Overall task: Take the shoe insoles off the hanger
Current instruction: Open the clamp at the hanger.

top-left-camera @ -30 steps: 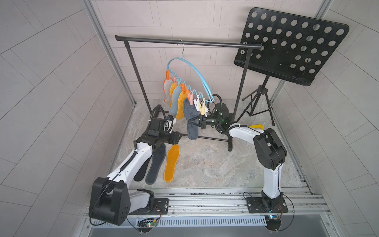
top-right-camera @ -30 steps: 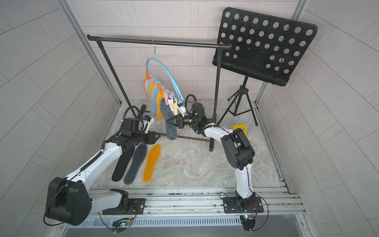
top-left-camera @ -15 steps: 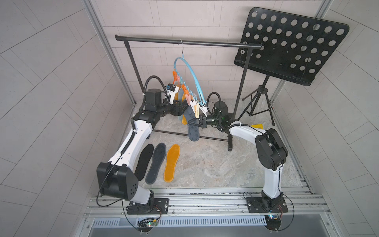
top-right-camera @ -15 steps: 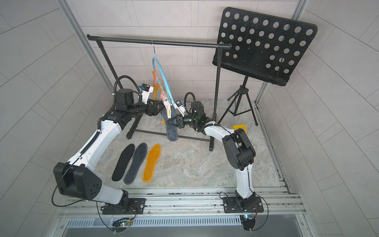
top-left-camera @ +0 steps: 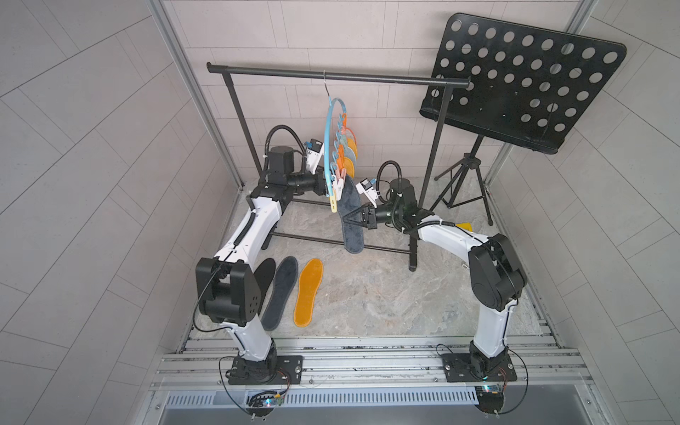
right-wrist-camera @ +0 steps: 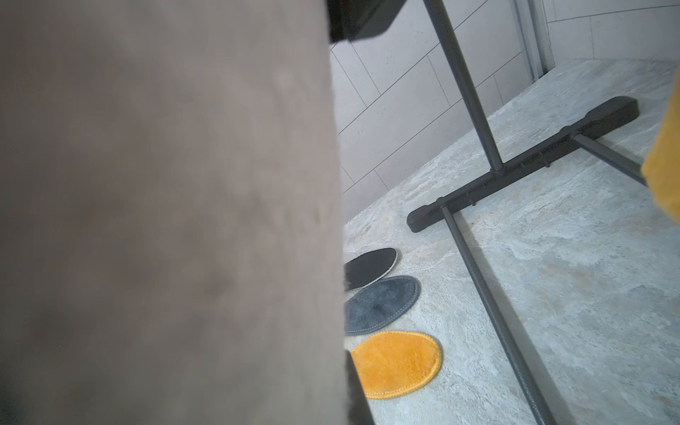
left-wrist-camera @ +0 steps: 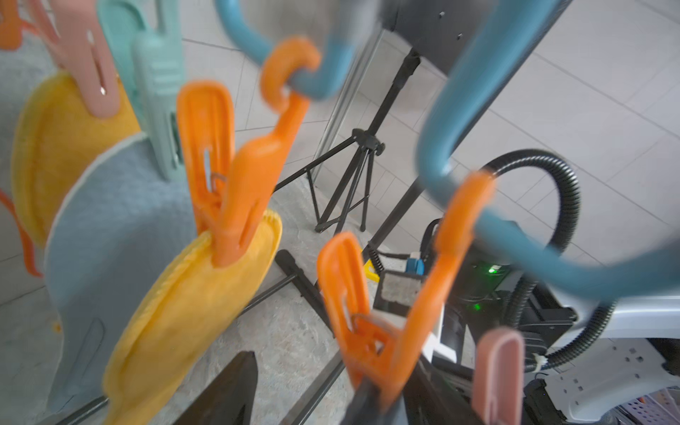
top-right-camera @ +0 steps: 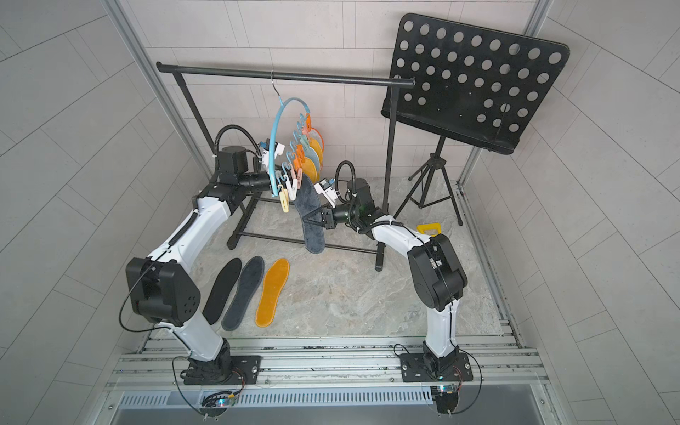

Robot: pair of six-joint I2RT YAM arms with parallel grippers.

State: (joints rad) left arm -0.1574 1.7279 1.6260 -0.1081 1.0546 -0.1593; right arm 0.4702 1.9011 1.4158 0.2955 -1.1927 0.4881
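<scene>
The light-blue hanger (top-left-camera: pixel 328 140) hangs from the rack, turned nearly edge-on. Orange-yellow and grey-blue shoe insoles (top-right-camera: pixel 312 158) are still clipped to it, and in the left wrist view a yellow insole (left-wrist-camera: pixel 191 312) and a grey-blue insole (left-wrist-camera: pixel 110 239) show close up. My right gripper (top-left-camera: pixel 348 220) is shut on the middle of a hanging dark grey insole (top-left-camera: pixel 349 235), whose underside (right-wrist-camera: pixel 165 202) fills the left half of that wrist view. My left gripper (left-wrist-camera: pixel 331 397) is open at the hanger, its fingers (left-wrist-camera: pixel 228 393) either side of an orange clip (left-wrist-camera: pixel 371 349) that bites the dark grey insole's top.
Black (top-left-camera: pixel 266 276), dark grey (top-left-camera: pixel 279 294) and orange (top-left-camera: pixel 308 292) insoles lie side by side on the stone floor at the front left. The black garment rack (top-left-camera: pixel 331 76) spans the back, its base bars (top-left-camera: pixel 331 241) on the floor. A music stand (top-left-camera: pixel 522 81) stands at the right.
My left arm rose from above the floor beside the laid insoles up to the hanger. The hanger swung round to nearly edge-on. The right gripper kept hold of the dark grey insole.
</scene>
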